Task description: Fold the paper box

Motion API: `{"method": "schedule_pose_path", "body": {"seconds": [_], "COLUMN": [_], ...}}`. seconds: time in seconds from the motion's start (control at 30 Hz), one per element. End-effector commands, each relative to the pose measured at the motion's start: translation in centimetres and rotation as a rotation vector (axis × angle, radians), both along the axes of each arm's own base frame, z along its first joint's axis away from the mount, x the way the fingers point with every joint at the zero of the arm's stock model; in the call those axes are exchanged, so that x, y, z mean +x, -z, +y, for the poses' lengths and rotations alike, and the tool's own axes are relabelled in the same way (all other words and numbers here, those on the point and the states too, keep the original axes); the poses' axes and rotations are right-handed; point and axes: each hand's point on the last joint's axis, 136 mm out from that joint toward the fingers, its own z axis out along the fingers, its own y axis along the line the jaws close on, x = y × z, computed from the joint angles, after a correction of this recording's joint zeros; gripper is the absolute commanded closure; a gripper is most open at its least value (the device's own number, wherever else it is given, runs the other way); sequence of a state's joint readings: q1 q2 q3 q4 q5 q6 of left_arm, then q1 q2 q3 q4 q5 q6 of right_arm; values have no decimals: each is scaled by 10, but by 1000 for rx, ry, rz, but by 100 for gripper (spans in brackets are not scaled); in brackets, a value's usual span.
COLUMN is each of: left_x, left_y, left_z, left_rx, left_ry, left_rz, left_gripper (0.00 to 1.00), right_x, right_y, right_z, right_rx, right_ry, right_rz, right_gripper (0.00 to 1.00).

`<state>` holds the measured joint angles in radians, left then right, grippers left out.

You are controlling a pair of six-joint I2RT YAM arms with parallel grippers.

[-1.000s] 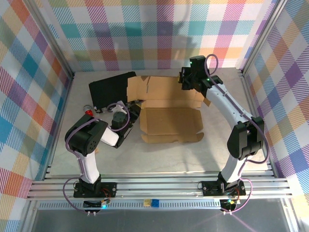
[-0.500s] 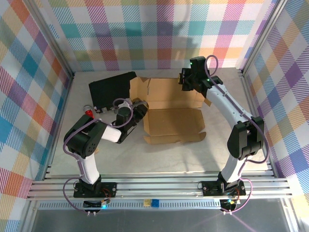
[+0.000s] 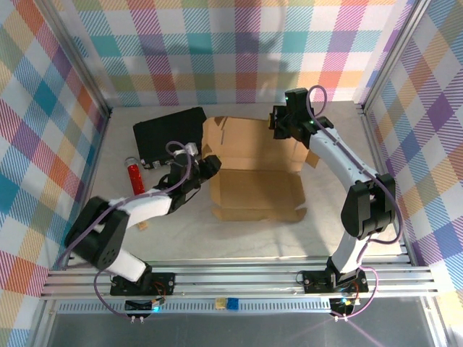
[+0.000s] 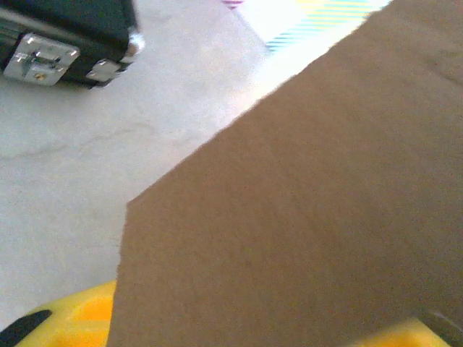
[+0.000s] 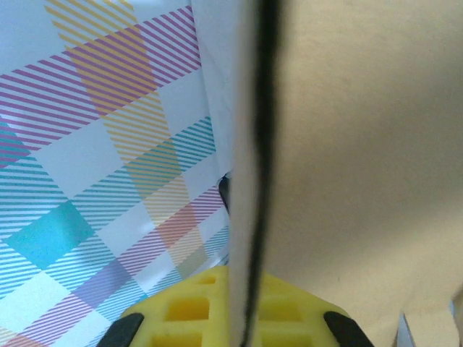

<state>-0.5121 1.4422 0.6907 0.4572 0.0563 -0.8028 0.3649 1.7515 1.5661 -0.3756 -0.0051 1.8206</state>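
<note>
Left hand has reached the paper box to raise its side flap, grip unclear; right hand pinches the back panel

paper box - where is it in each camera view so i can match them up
Top external: paper box at the table's centre.
Left wrist: paper box across the right and bottom.
Right wrist: paper box on the right half, its edge down the middle.
Shared landmark: black case, left of the box from above, top left in left wrist.

One paper box, one black case, one red cylinder
</note>
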Motion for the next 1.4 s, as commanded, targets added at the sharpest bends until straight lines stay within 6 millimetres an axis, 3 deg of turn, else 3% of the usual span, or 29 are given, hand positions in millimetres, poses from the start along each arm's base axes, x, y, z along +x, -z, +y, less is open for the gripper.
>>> {"method": "schedule_pose_path", "body": {"seconds": [0.0, 0.07, 0.23, 0.3, 0.4, 0.53, 0.73, 0.87, 1.23, 1.37], "left_x": [-40, -61, -101, -107, -97, -72, -46, -43, -49, -42], "left_y": [-5, -22, -68, -78, -83, -81, -71, -68, -26, -16], "left_z": [8, 13, 45, 60, 82, 100, 101, 98, 92, 84], "left_rx": [77, 87, 223, 276, 301, 277, 249, 258, 277, 268], "left_ry": [62, 100, 145, 162, 118, 24, -20, 2, 68, 107], "left_rz": [49, 47, 0, 9, 30, 49, 78, 81, 146, 131], "left_gripper": [52, 50, 39, 39, 41, 42, 43, 44, 47, 52], "right_x": [3, 5, 9, 11, 17, 27, 18, 13, 10, 12], "right_y": [-6, -3, -1, -2, -6, -9, 20, 33, 37, 30], "right_z": [-2, -1, 2, 4, 11, 22, 30, 26, 29, 30], "right_rx": [-28, -32, -41, -54, -56, -49, -51, -54, 10, 26], "right_ry": [-35, -50, -107, -141, -202, -262, -335, -329, -403, -440], "right_rz": [-62, -66, -79, -100, -173, -297, -261, -297, -459, -518], "right_gripper": [100, 100, 100, 100, 100, 100, 100, 100, 100, 100]}}
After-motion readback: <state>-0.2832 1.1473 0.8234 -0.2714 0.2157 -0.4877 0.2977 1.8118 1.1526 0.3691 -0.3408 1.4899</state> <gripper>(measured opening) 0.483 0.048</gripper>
